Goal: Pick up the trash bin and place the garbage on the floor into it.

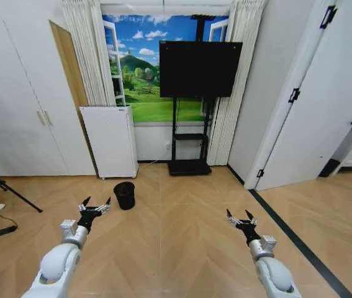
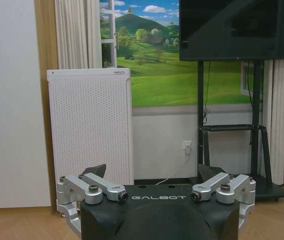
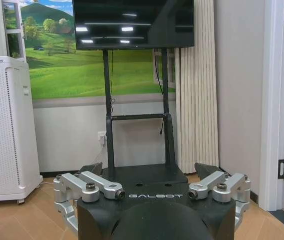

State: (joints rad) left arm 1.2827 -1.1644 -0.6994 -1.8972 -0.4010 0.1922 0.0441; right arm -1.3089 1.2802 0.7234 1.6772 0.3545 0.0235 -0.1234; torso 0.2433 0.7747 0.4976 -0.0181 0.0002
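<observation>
Two claws are hanging low over the wood floor (image 1: 182, 248), both spread wide and gripping nothing. The left claw (image 1: 95, 207) is hovering near the trash bin (image 1: 125, 195), apart from it and just to its left in the head view; the right claw (image 1: 241, 218) is waiting well apart on the other side.

Judging by its small black mesh-like body, the bin is likely to be light and fairly stiff, with thin walls that may flex a little; the upper rim is looking like the best place to pinch, one finger inside and one outside.

Behind the bin, the white perforated appliance (image 1: 109, 141) is standing against the wall, beside the television stand (image 1: 189, 139). No garbage is distinguishable on the floor.
</observation>
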